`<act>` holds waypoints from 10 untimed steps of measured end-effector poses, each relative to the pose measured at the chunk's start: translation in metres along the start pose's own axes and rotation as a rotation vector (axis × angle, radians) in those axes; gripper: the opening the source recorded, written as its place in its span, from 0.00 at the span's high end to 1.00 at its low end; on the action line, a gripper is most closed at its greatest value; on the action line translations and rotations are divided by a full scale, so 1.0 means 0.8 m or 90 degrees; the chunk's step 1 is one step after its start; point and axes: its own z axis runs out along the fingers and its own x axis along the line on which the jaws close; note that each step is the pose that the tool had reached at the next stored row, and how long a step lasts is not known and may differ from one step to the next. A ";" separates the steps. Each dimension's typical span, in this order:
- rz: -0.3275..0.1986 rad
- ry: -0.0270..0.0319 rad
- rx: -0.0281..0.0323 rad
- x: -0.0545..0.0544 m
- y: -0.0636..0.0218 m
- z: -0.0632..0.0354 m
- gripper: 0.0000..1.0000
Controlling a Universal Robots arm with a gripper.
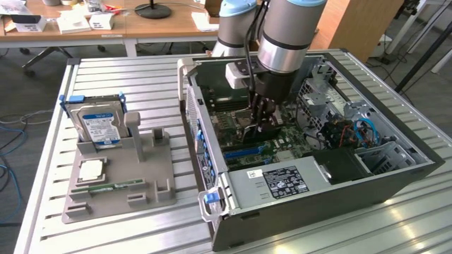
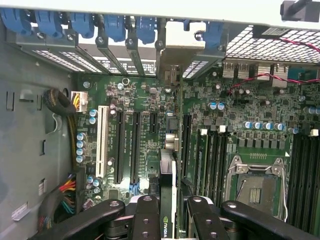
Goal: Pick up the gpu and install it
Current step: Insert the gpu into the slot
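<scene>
The black two-fingered claw [image 1: 263, 120] hung inside the open dark-grey computer case [image 1: 304, 211], low over the green motherboard [image 1: 284, 142]. It pinched the gpu [image 2: 165, 222], a thin flat card with one black face and a silver bracket. The card stood on edge between the black fingers [image 2: 148, 215], one pressing each face. Its length ran away from the claw along the long black expansion slots [image 2: 135, 145], bracket end towards the blue-latched rear covers [image 2: 115, 30]. Whether it sat in a slot could not be told. In the exterior view, a grey moulded tray [image 1: 120, 174] lay on the slatted metal desk [image 1: 127, 74] at nine o'clock from the case. It carried a blue-labelled silver hard drive [image 1: 99, 124] and a narrow green memory stick [image 1: 113, 186].
</scene>
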 end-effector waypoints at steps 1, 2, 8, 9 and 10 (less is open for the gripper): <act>0.000 -0.0001 0.0000 0.000 0.000 0.001 0.74; 0.000 0.0000 0.0000 0.000 0.000 0.001 0.74; 0.000 0.0000 0.0001 -0.001 0.001 0.004 0.74; 0.000 0.0001 0.0001 -0.001 0.001 0.004 0.74; 0.000 0.0001 0.0001 -0.001 0.001 0.004 0.74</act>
